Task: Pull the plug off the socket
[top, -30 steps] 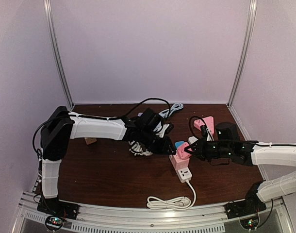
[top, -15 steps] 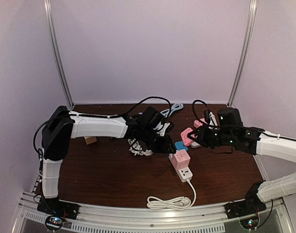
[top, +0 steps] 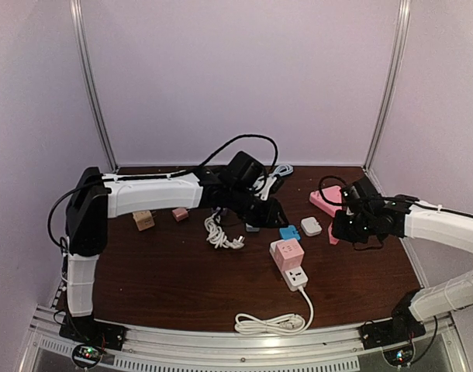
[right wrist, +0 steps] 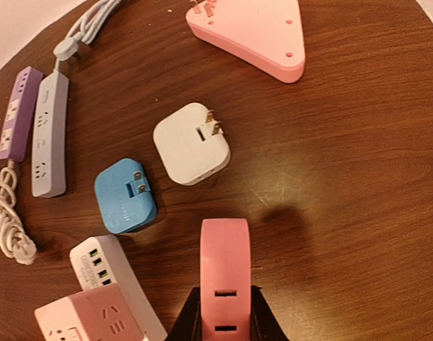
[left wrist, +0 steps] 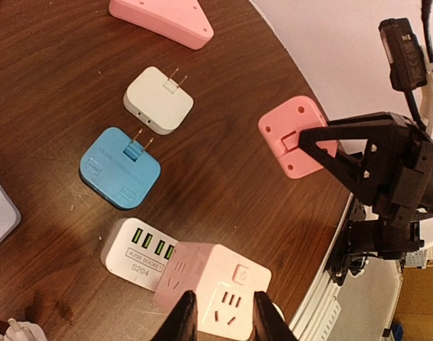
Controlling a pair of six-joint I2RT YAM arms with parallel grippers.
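Plug status: pink plug (right wrist: 225,263) is out of the socket (top: 287,252); the pull looks done, only setting down seems left.
Near edge: white cord (top: 271,323) coiled by the desk (top: 159,271) rim.
Right tool (right wrist: 223,316): clamped on the plug, aloft right of the socket.
Left tool (left wrist: 221,320): tips narrowly apart, empty.
Beyond: blue adapter (top: 289,232) and white adapter (top: 311,225) crowd the middle; bare wood lies left.

Your top external camera sits high behind the arm bases (top: 89,333), faces the far wall (top: 236,77) and takes in the whole surface (top: 167,271). Your left wrist camera hangs close over the surface, looking past its fingers (left wrist: 182,320) towards the far right. Your right wrist camera is as near, looking past its fingers (right wrist: 190,320) and the pink plug (right wrist: 225,270) towards the far side. All three views share the blue adapter (top: 290,232), white adapter (top: 311,226) and pink cube socket (top: 288,253).
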